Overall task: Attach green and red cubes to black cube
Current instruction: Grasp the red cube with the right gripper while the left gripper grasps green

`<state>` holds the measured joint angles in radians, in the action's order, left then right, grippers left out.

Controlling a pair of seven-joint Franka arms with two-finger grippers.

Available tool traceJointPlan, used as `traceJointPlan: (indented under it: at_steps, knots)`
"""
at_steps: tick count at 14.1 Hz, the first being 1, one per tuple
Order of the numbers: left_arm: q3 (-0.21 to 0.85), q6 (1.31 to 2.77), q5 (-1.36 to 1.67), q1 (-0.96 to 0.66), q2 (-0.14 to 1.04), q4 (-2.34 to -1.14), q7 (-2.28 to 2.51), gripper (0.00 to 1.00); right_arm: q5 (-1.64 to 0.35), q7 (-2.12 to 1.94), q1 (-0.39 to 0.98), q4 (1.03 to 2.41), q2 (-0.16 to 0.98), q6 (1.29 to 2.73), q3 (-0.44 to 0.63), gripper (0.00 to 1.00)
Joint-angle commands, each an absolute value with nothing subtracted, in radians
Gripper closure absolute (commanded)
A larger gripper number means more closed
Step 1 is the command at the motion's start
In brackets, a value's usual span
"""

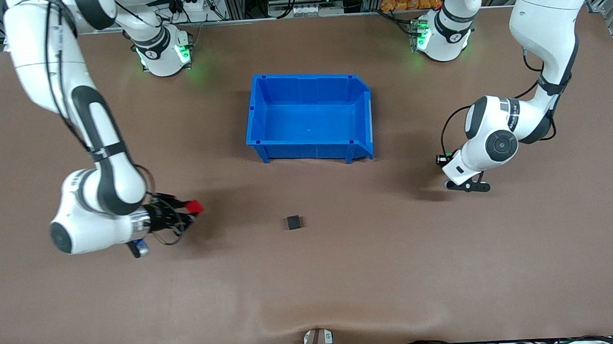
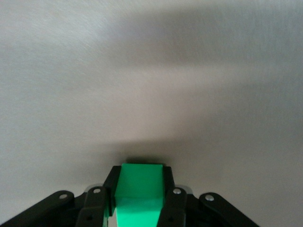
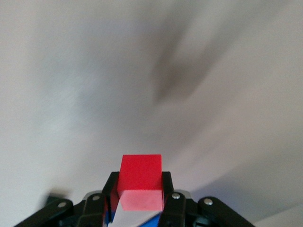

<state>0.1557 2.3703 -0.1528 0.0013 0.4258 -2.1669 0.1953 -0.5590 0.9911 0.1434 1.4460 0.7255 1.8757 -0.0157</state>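
Observation:
The black cube [image 1: 293,222] sits alone on the brown table, nearer to the front camera than the blue bin. My right gripper [image 1: 190,210] is low over the table toward the right arm's end, apart from the black cube. It is shut on the red cube [image 1: 197,207], which also shows between its fingers in the right wrist view [image 3: 140,177]. My left gripper [image 1: 465,186] hangs over the table toward the left arm's end. It is shut on the green cube [image 2: 140,189], which is almost hidden in the front view.
The open blue bin [image 1: 367,118] stands mid-table, farther from the front camera than the black cube, and nothing shows inside it. Bare brown table lies around the black cube and between both grippers.

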Motion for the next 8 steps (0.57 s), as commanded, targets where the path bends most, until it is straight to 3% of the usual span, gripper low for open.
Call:
traceJointPlan:
  at_steps: [1, 5, 8]
  knots:
    - [0.164, 2.336, -0.158, -0.008, 0.416, -2.102, 0.363, 1.0, -0.656, 1.206, 0.213, 1.437, 0.744, 1.99, -0.006, 1.0]
    - [0.213, 2.221, -0.156, -0.017, 0.433, -1.962, 0.685, 1.0, -0.658, 1.478, 0.336, 1.437, 0.791, 2.254, -0.006, 1.0]
    - [0.232, 2.221, -0.156, -0.057, 0.455, -1.901, 0.976, 1.0, -0.66, 1.554, 0.383, 1.436, 0.842, 2.355, -0.005, 1.0]
